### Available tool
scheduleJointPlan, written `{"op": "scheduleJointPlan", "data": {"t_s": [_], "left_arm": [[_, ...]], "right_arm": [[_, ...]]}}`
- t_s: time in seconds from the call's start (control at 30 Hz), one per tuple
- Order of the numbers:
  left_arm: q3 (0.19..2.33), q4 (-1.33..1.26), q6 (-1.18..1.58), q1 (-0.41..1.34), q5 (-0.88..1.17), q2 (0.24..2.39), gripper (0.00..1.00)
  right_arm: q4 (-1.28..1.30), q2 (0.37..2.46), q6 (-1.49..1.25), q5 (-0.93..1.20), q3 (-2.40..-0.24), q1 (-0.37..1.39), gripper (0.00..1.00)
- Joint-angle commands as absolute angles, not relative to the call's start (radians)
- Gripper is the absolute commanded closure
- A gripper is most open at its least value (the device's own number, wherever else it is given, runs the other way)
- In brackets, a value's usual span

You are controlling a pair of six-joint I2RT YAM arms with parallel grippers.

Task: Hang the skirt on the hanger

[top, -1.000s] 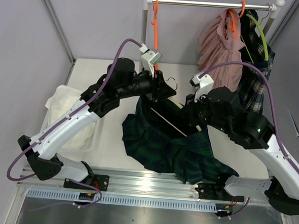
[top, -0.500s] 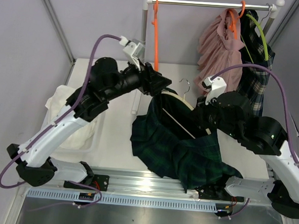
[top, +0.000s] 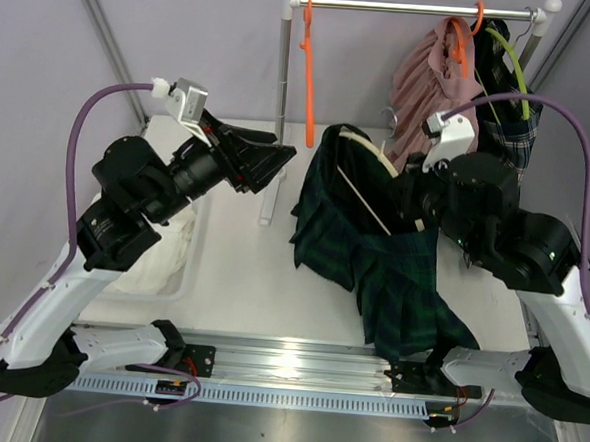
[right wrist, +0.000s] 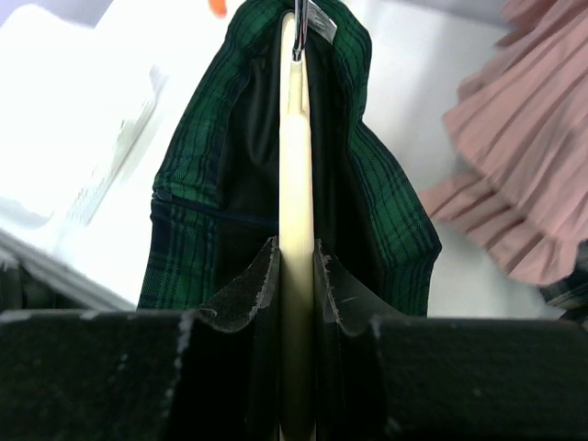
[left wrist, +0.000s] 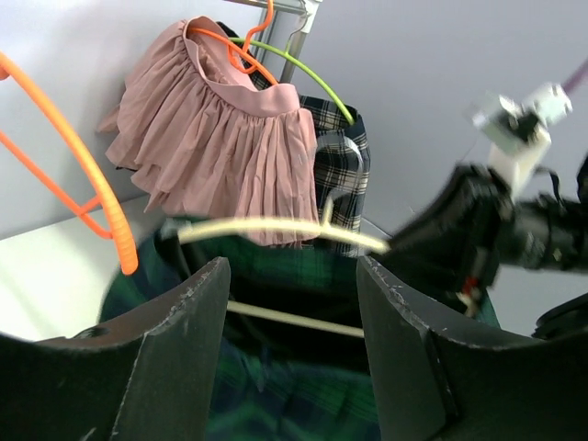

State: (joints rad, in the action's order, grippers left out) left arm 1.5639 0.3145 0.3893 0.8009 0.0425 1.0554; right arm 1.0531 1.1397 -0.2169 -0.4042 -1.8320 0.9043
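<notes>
Hanger (right wrist: 296, 165) clenched by right end effector (right wrist: 296, 266), skirt (top: 401, 288) draped, high near far rail (top: 408, 7) for hooking | left end effector (left wrist: 292, 280) stood released, clear.

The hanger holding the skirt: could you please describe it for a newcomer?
Below the clothes rail, the right gripper pinches the hanger, a green plaid skirt draped over it. It is cream, unlike the rail's orange hanger and lime hanger.

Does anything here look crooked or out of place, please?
Yes. The cream hanger is steeply tilted, clamped in the right gripper rather than hung on the rail. The green plaid skirt sags unevenly from it, and its hem trails past the near edge of the table.
</notes>
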Motion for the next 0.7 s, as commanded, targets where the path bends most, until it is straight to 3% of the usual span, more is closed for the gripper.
{"op": "scheduleJointPlan", "data": {"t_s": [0.0,0.67], "left_arm": [[1.542,0.31,0.403,0.801,0.025,1.025,0.38],[1.445,0.428,0.377,0.801,0.035,0.861,0.38]], "right_arm": [[0.845,1.198,-0.183,-0.443,-1.939,0.839,1.0],[0.515,1.446,-0.192,-0.115,-2.167,0.443,1.0]]}}
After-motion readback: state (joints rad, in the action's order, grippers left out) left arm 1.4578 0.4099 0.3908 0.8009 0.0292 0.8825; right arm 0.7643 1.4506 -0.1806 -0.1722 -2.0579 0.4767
